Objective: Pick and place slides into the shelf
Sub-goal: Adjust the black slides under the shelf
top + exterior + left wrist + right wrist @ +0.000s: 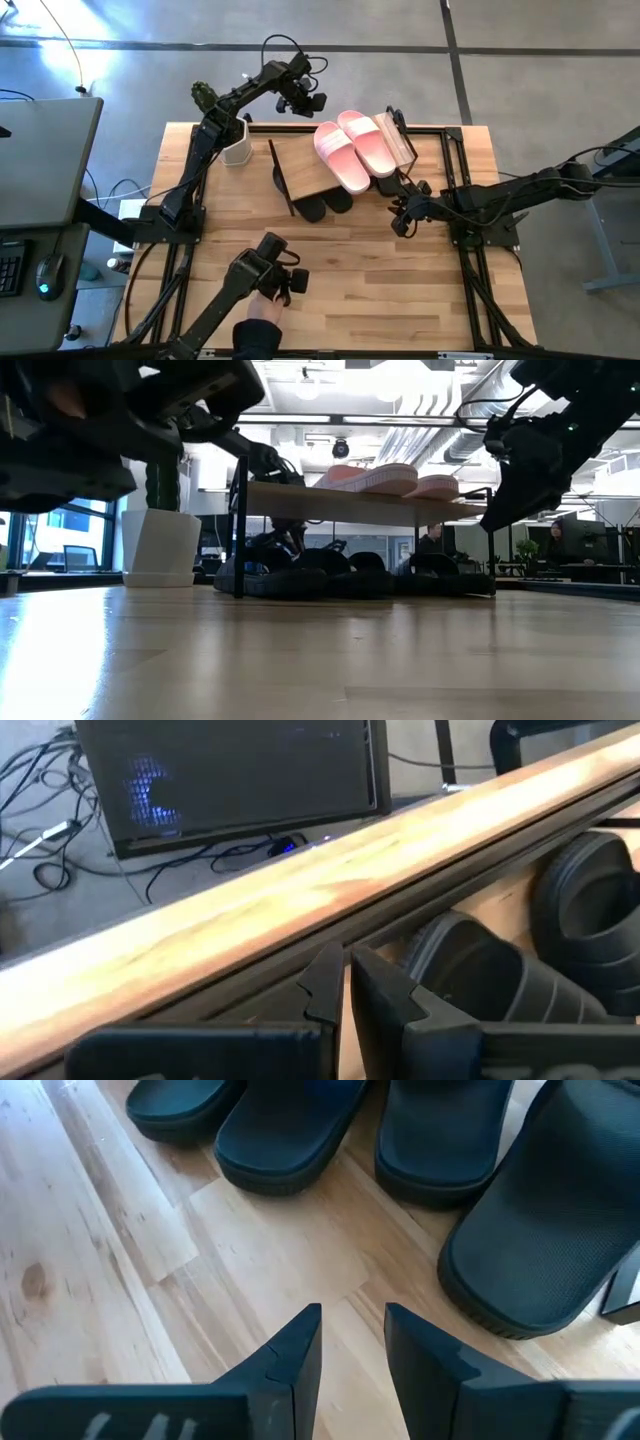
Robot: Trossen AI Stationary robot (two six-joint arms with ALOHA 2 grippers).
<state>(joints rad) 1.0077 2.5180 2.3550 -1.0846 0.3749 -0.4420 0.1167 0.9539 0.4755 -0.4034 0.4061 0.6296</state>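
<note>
Pale pink slides [355, 148] on top of the shelf [312, 165], we see four black slides [420, 1130] beneath it, right gripper [350, 1345] empty, fingers parted, beside the shelf's open front edge, left gripper [345, 985] shut, empty, behind the shelf, we read no labels.

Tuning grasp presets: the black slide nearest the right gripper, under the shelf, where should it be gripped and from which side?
Probably its rounded sole edge, the end facing the right gripper, approached low from the open table side. That black slide lies flat on the table with this end pointing out, while the shelf plank covers it from above, so a top-down grab looks blocked. The jaws stand slightly apart and empty.
</note>
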